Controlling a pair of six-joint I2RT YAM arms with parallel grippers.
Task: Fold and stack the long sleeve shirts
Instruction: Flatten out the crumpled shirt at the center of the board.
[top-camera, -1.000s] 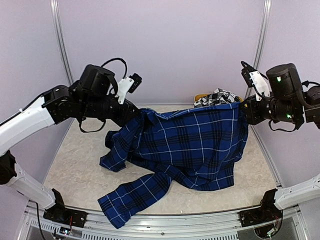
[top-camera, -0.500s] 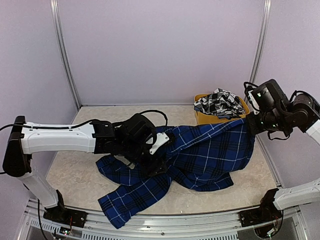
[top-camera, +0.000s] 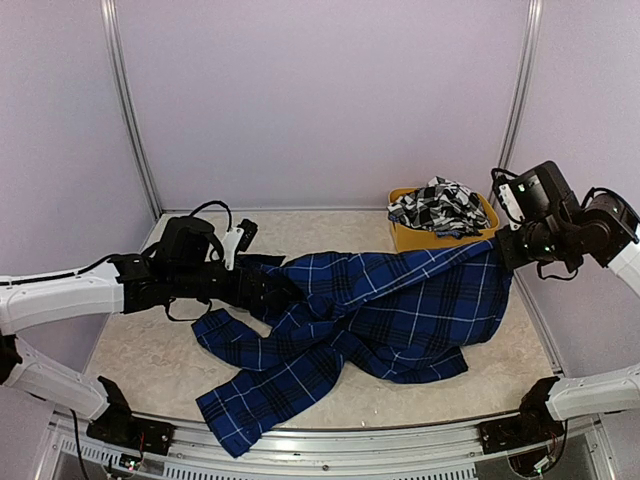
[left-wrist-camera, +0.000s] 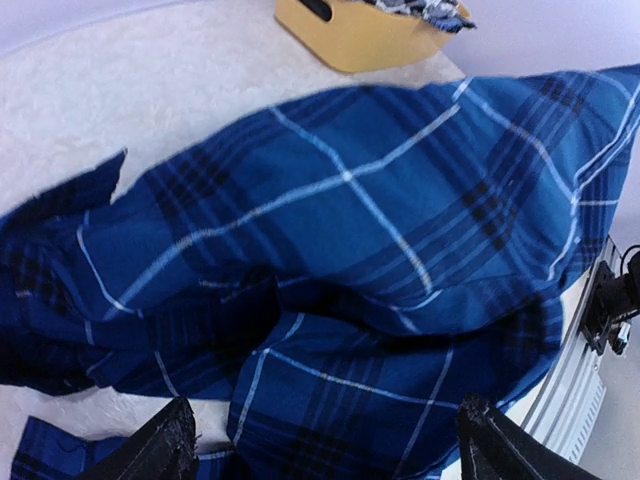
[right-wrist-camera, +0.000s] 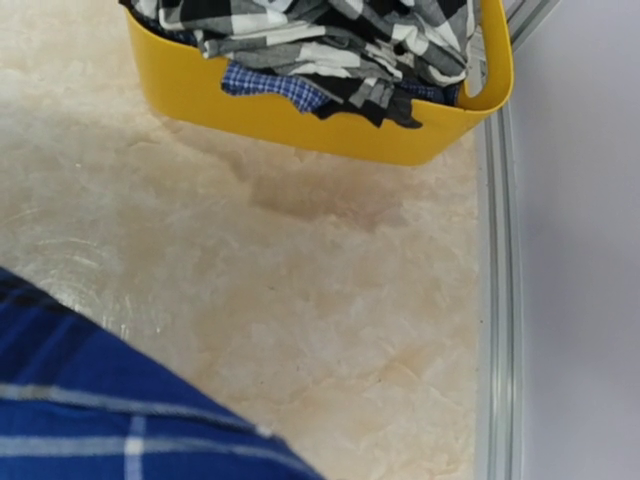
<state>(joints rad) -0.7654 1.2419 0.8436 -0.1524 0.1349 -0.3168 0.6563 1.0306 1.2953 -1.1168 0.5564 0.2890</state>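
The royal blue plaid long sleeve shirt (top-camera: 400, 300) lies crumpled across the table, one sleeve (top-camera: 260, 395) trailing toward the front edge. Its right edge is lifted off the table and hangs from my right gripper (top-camera: 500, 252), which is shut on it. The right wrist view shows no fingers, only a corner of the blue shirt (right-wrist-camera: 80, 400). My left gripper (top-camera: 272, 292) hovers low over the shirt's left part. Its fingers (left-wrist-camera: 160, 445) stand wide apart with blue cloth (left-wrist-camera: 380, 200) below them, not pinched. The black-and-white checked shirt (top-camera: 440, 203) sits heaped at the back right.
A yellow plastic tub (top-camera: 420, 238) at the back right holds the checked shirt (right-wrist-camera: 330, 30); its wall (right-wrist-camera: 300, 120) is close ahead of the right wrist. A metal rail (right-wrist-camera: 495, 300) runs along the table's right edge. Bare beige tabletop (top-camera: 150, 350) shows at the left.
My left gripper has opened and let go of the blue shirt, whose left side dropped onto the table. The left arm came down and drew back left. The right gripper sank slightly, still holding.
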